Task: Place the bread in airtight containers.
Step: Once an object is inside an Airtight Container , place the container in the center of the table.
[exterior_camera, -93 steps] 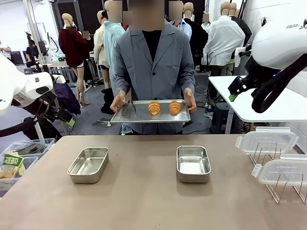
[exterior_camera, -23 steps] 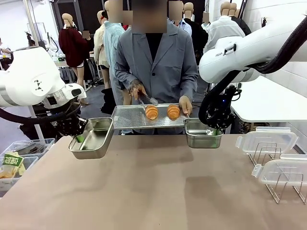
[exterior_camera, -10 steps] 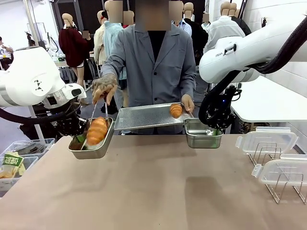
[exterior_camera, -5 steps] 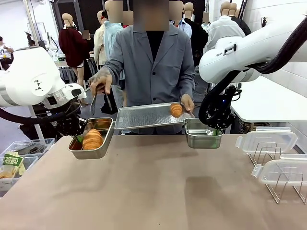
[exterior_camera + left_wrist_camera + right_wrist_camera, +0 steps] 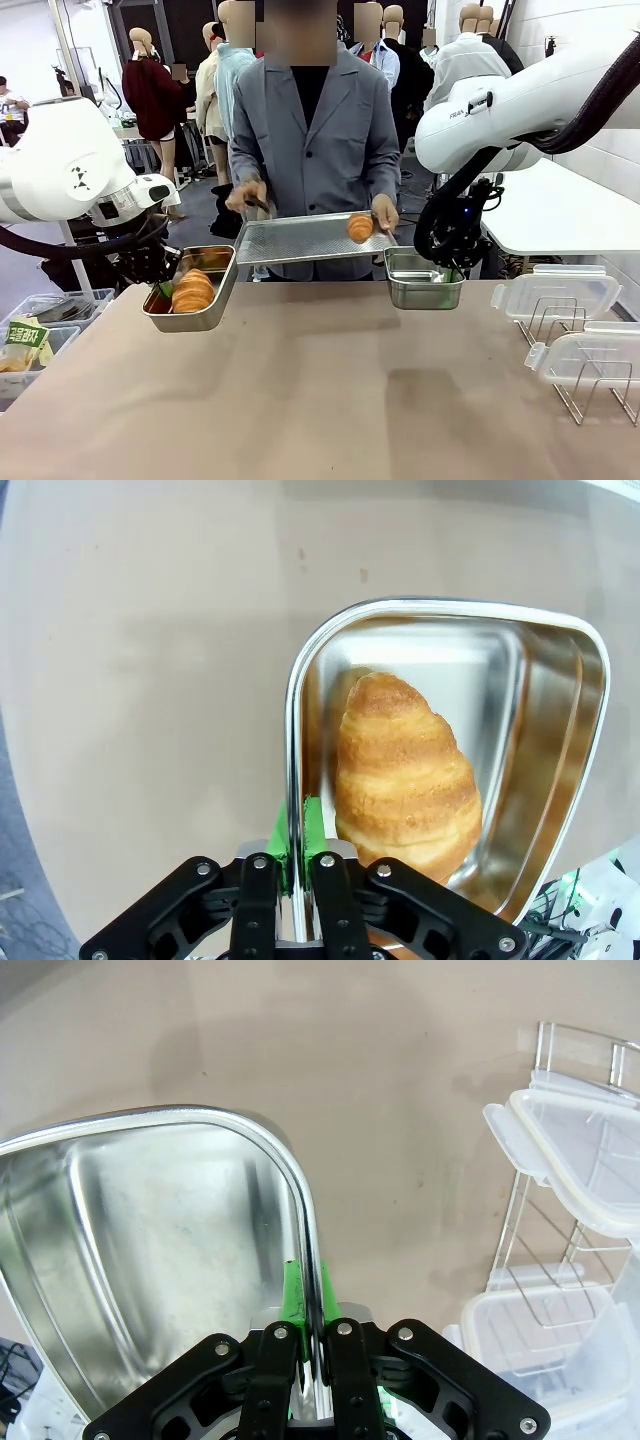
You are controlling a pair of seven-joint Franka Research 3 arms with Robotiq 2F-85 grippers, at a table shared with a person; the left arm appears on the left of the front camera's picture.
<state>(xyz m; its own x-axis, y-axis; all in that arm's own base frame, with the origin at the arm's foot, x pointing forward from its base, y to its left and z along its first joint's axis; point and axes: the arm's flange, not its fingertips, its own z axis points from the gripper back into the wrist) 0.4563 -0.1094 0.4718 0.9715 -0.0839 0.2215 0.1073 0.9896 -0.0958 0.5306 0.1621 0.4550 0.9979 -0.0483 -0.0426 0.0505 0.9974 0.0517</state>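
front, landmark: the perforated tray point(image 5: 300, 240) the person holds out across from me; all places below go off that
front, left gripper point(image 5: 163, 290): clamped on the rim of the left tin point(image 5: 215, 262), which I hold up just under the tray's left end
front, first roll point(image 5: 193, 291): lying in the left tin, so that's one down
front, second roll point(image 5: 360, 227): sitting on the tray near its right end
front, right gripper point(image 5: 452, 272): pinched on the rim of the right tin point(image 5: 423, 290), just below the tray's right end, nothing in it
front, person's hand point(image 5: 243, 196): at the tray's left end, holding what look like tongs
left wrist: my pads squeeze the tin wall and the roll fills less than half of the tin
right wrist: same pinch on a bare tin, with the clear lids point(image 5: 580, 1150) on their rack off to the side
progress: I'd say halfway on bread; one roll to go, and both lids not on yet
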